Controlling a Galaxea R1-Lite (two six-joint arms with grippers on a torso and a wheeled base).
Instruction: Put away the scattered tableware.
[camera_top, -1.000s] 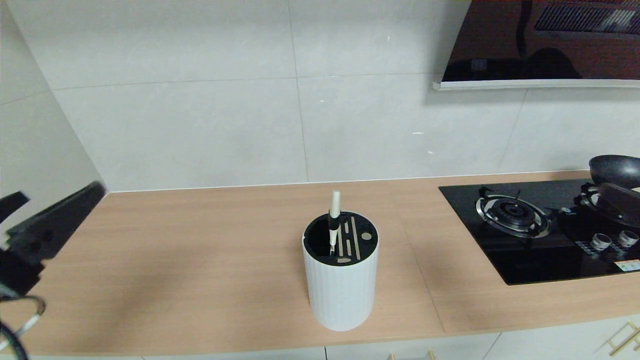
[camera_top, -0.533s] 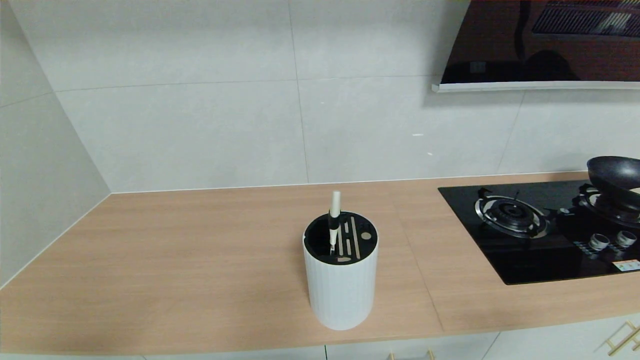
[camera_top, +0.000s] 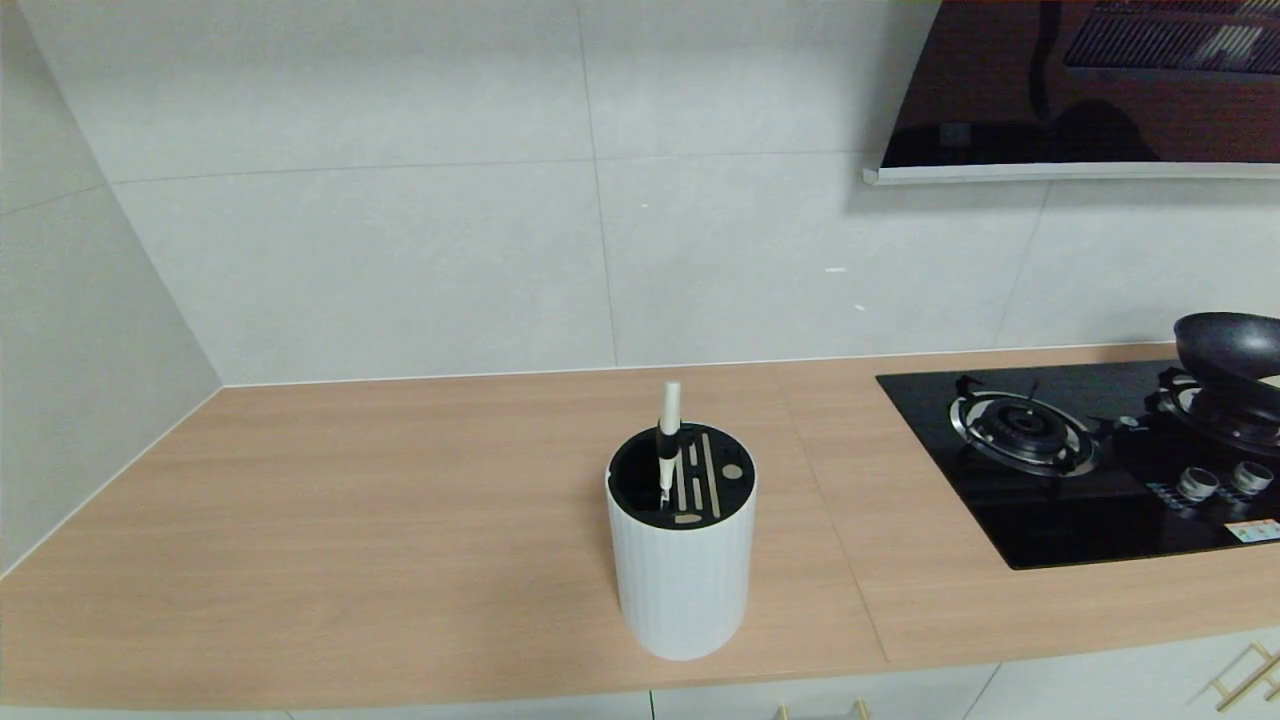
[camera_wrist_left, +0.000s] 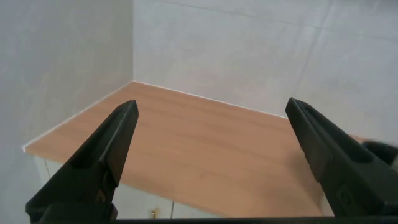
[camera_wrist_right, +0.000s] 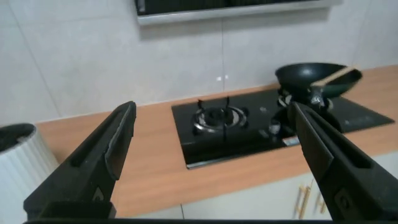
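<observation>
White ribbed holder (camera_top: 682, 575) is set upright on the wood counter (camera_top: 350, 540), a white-handled utensil (camera_top: 669, 420) stood in its top. Left gripper (camera_wrist_left: 211, 107) and right gripper (camera_wrist_right: 212, 111) are both spread wide, nothing held.

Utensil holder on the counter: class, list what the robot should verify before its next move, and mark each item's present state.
1. Utensil holder upright on the counter: ok.
2. White-handled utensil standing inside the holder: ok.
3. Left end effector open and holding nothing: ok.
4. Right end effector open and holding nothing: ok.
5. Whether the stick-like item in the pan on the stove is tableware to collect: cannot tell.
</observation>
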